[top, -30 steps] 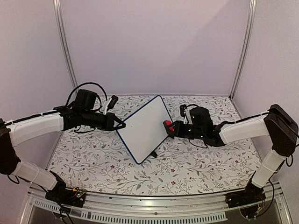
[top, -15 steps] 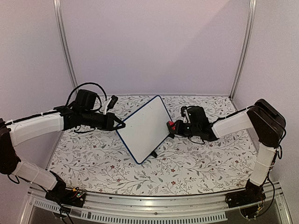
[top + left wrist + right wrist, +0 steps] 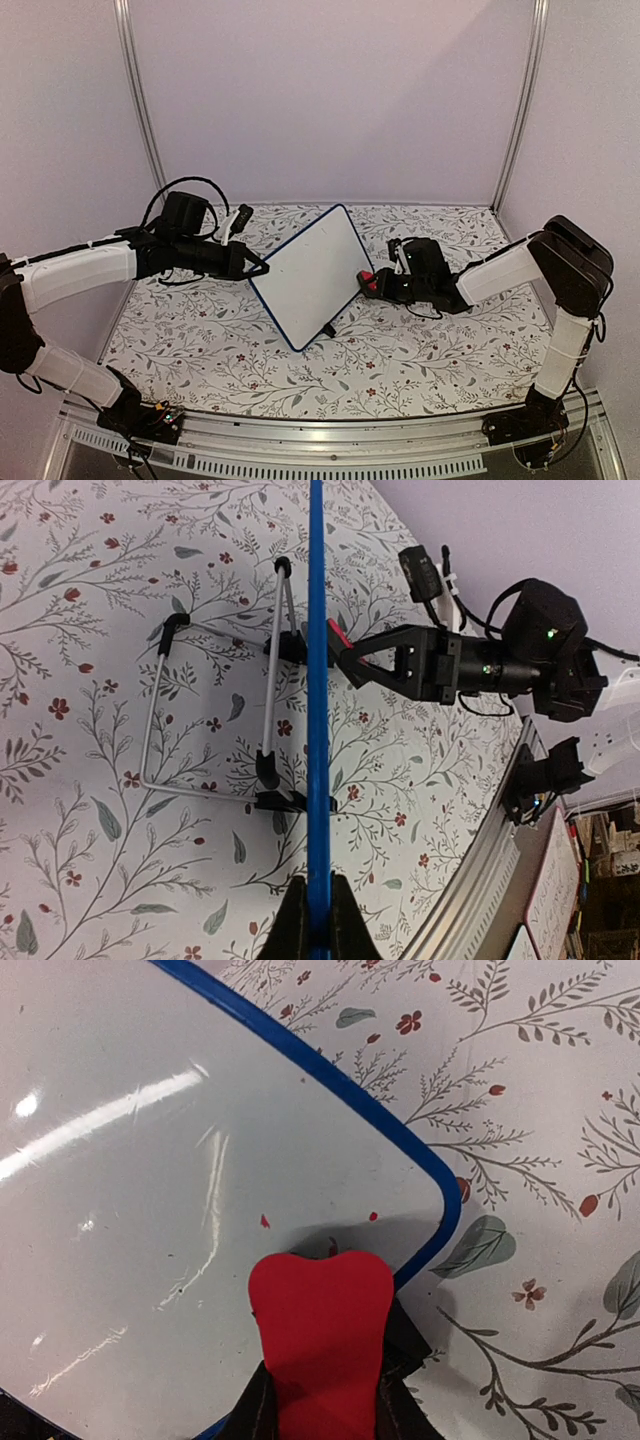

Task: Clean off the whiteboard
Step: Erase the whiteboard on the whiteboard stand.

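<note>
L gripper clamping whiteboard blue rim; wire stand propping behind. R gripper pinching soft red eraser at glossy rounded corner; floral tablecloth lying beneath.

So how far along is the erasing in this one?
Mostly done: the whiteboard face looks clean in the top view. In hand: the left jaws are shut on its blue rim, steadying it tilted, while the right jaws hold the red eraser at the board's corner nearest that arm. Left: a few small red specks just beyond the eraser, visible in the right wrist view.
</note>
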You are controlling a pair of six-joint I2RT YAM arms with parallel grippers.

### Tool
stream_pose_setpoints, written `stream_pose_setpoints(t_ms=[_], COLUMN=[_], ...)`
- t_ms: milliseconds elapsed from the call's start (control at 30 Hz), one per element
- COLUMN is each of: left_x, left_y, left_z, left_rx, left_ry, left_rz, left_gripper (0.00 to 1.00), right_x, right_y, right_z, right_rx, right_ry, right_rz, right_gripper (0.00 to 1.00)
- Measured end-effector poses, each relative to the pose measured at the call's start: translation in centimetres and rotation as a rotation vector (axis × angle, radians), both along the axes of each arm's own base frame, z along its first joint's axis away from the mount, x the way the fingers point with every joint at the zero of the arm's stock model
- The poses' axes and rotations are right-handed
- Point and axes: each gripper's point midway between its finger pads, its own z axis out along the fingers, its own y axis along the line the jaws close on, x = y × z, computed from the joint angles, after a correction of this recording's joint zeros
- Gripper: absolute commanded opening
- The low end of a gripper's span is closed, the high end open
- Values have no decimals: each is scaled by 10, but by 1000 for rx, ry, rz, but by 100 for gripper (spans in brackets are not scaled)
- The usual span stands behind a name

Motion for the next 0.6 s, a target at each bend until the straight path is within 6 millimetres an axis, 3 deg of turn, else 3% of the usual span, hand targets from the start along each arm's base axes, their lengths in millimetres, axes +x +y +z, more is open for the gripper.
stream_pose_setpoints(t_ms=[333, 600], left_x=[0, 0], left_y=[0, 0], left_z=[0, 0], left_rx=[-1, -2], left_ry=[-1, -1], left_rz=[-3, -3], left_gripper=[0, 0], right_x=[-23, -11], right_y=[22, 12], right_z=[21, 50], right_rx=[88, 96], right_ry=[-15, -84], right_rz=[122, 54], right_gripper=[9, 9])
